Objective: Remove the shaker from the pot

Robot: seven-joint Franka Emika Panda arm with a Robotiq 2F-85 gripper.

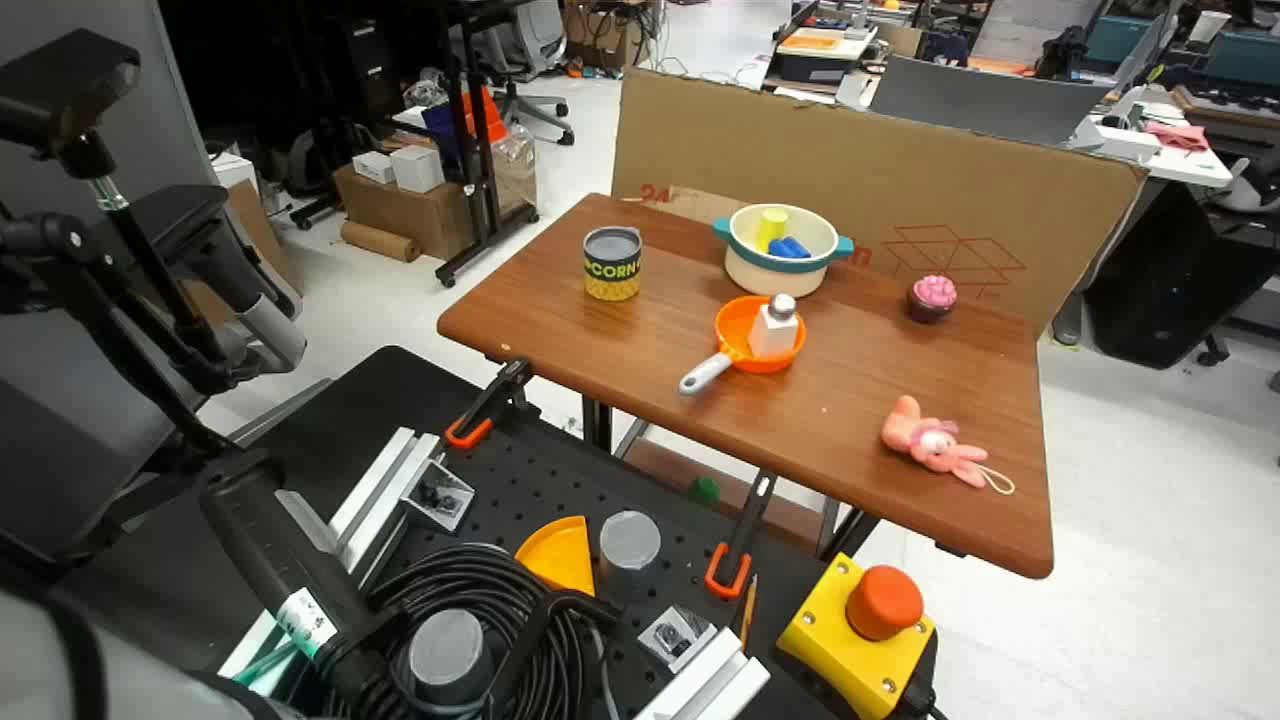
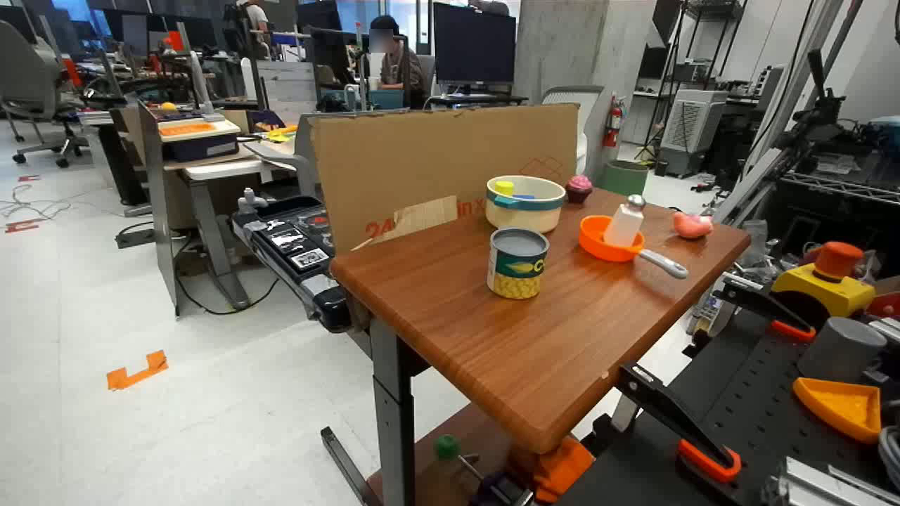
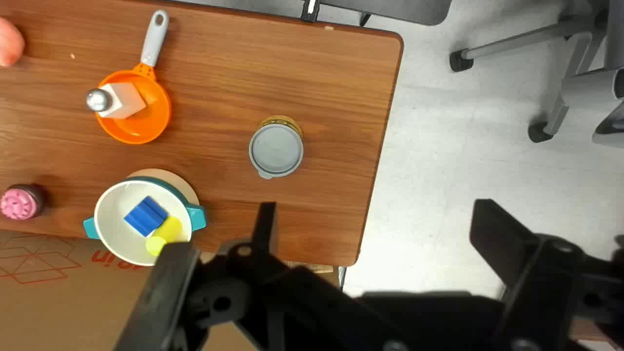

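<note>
The white, square-sided, metal-capped shaker (image 3: 123, 101) stands in a round orange, grey-handled pot (image 3: 155, 107), upper-left of my black, wide-spread hand (image 3: 374, 222) in the wrist view.

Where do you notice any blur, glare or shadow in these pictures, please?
In the wrist view, the tool looks dark and slightly out of focus, the shaker has a highlight on its metallic cap, and the toy cupcake casts a soft shadow on the tabletop; in an exterior view, a background person's face is blurred.
</note>
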